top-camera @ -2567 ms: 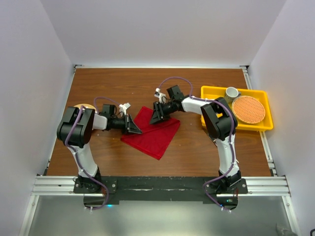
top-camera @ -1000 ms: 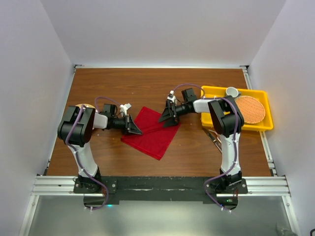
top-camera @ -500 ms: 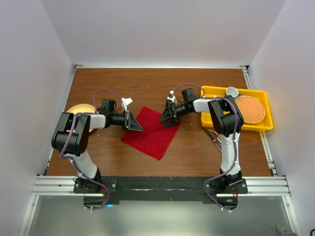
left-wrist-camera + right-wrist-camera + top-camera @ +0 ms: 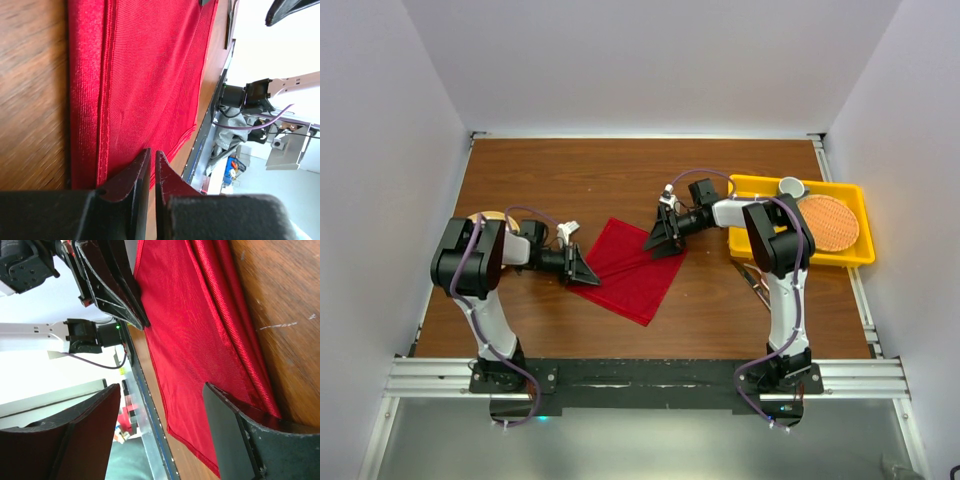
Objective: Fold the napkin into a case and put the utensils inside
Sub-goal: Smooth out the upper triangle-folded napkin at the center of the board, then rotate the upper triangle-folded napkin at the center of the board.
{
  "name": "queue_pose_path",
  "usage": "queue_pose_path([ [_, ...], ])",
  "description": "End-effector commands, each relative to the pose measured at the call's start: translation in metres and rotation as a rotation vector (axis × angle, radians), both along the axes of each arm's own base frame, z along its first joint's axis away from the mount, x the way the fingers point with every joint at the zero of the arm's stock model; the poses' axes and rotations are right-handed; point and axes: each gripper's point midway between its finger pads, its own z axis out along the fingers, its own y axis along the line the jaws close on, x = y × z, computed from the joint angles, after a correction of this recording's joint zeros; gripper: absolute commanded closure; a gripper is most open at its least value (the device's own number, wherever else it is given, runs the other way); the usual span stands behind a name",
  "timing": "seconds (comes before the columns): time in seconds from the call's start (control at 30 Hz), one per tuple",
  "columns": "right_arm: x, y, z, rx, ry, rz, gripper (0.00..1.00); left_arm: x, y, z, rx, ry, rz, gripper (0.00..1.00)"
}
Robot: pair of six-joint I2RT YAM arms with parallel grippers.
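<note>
A: Mid-table, napkin (image 4: 628, 268) lies part-folded, hems layered. Grippers?
B: Left gripper (image 4: 152, 152) nearly closed at left hem, pinch unclear. Right gripper (image 4: 162, 390) wide, empty, straddling right corner, probably for the next fold.

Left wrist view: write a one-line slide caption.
Left end effector at the folded deep-red fabric napkin on the brown wooden table.

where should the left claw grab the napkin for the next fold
Take the napkin by its stacked hemmed edge near the left corner, where the left claw sits. Come in low from the left, along the table, with one finger sliding under. The cloth lies flat, and that edge looks like the only part with layers thick enough to pinch.
</note>
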Motion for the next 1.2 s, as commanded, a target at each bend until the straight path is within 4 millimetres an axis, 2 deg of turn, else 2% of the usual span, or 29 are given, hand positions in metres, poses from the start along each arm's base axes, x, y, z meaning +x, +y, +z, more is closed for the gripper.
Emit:
queue_pose_path([
  [0.0, 0.003, -0.020, -0.057, -0.206, -0.032, -0.041, 0.30, 0.000, 0.007, -0.009, 0.042, -0.012, 0.006, 0.86],
  [0.17, -0.011, -0.016, -0.054, -0.205, -0.028, -0.014, 0.35, 0.008, 0.007, 0.016, 0.033, -0.117, -0.027, 0.86],
  [0.3, -0.024, -0.019, -0.046, -0.212, -0.023, -0.032, 0.42, 0.038, 0.008, 0.053, 0.058, -0.291, -0.027, 0.83],
  [0.37, -0.026, -0.019, -0.040, -0.211, -0.027, -0.051, 0.43, 0.055, 0.013, 0.059, 0.119, -0.345, -0.011, 0.81],
  [0.4, -0.034, -0.022, -0.042, -0.217, -0.005, -0.062, 0.44, 0.069, 0.015, 0.069, 0.140, -0.391, -0.006, 0.80],
  [0.43, -0.033, -0.020, -0.032, -0.198, -0.035, -0.075, 0.44, 0.076, 0.016, 0.070, 0.163, -0.410, -0.002, 0.77],
  [0.47, -0.035, -0.021, -0.030, -0.205, -0.010, -0.105, 0.45, 0.093, 0.020, 0.074, 0.215, -0.452, 0.010, 0.75],
  [0.5, -0.047, -0.024, -0.033, -0.211, 0.021, -0.114, 0.44, 0.093, 0.019, 0.069, 0.249, -0.463, -0.026, 0.73],
  [0.57, -0.051, -0.018, -0.015, -0.172, 0.006, -0.128, 0.40, 0.097, 0.017, 0.066, 0.298, -0.497, -0.081, 0.70],
  [0.63, -0.055, -0.013, -0.003, -0.153, -0.007, -0.113, 0.37, 0.092, 0.010, 0.064, 0.319, -0.518, -0.159, 0.70],
  [0.7, -0.043, -0.005, 0.027, -0.100, -0.088, -0.092, 0.37, 0.079, 0.002, 0.068, 0.304, -0.549, -0.235, 0.72],
  [0.77, -0.039, -0.005, 0.044, -0.093, -0.155, -0.047, 0.38, 0.067, -0.002, 0.073, 0.270, -0.573, -0.280, 0.76],
  [0.8, -0.029, 0.000, 0.061, -0.068, -0.204, -0.028, 0.38, 0.058, -0.001, 0.074, 0.273, -0.598, -0.325, 0.78],
  [0.87, -0.026, -0.003, 0.065, -0.089, -0.249, 0.017, 0.39, 0.044, -0.006, 0.074, 0.277, -0.623, -0.400, 0.83],
  [0.9, -0.016, 0.000, 0.075, -0.086, -0.298, 0.028, 0.41, 0.033, -0.006, 0.073, 0.286, -0.636, -0.451, 0.85],
  [0.97, -0.011, -0.005, 0.067, -0.141, -0.329, 0.053, 0.44, 0.016, -0.009, 0.065, 0.309, -0.637, -0.525, 0.88],
  [1.0, -0.003, -0.004, 0.064, -0.151, -0.345, 0.060, 0.47, 0.011, -0.009, 0.064, 0.318, -0.645, -0.546, 0.89],
  [1.03, -0.002, -0.008, 0.054, -0.198, -0.336, 0.068, 0.52, 0.008, -0.008, 0.061, 0.332, -0.642, -0.555, 0.92],
  [1.17, 0.011, -0.017, 0.024, -0.289, -0.383, 0.114, 0.59, 0.006, 0.003, 0.041, 0.425, -0.606, -0.586, 0.96],
])
